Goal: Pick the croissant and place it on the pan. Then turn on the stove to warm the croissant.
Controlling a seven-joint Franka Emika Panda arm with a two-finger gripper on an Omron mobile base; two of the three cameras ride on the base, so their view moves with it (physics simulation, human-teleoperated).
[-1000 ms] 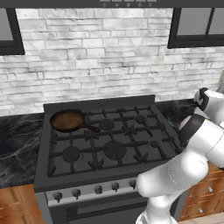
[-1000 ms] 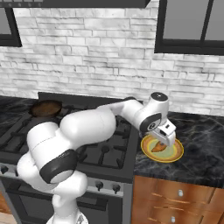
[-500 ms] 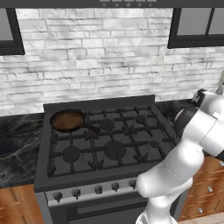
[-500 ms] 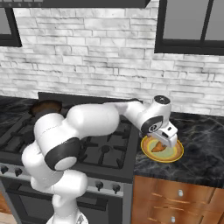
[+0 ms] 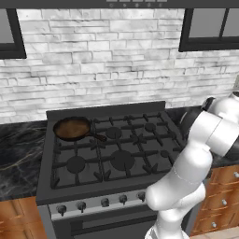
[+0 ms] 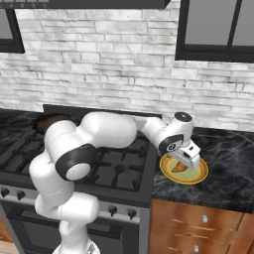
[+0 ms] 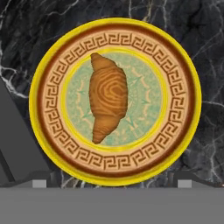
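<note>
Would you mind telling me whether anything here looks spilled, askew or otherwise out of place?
Nothing stands out. The croissant lies whole in the middle of the yellow plate on the dark marble counter, with the open claw above it. The pan sits level on the stove's back left burner, with no spills.

Both base views look forward and down from behind the arm and share the stove (image 5: 112, 154). The hand view looks closely straight down on the plate (image 7: 43, 78).
</note>
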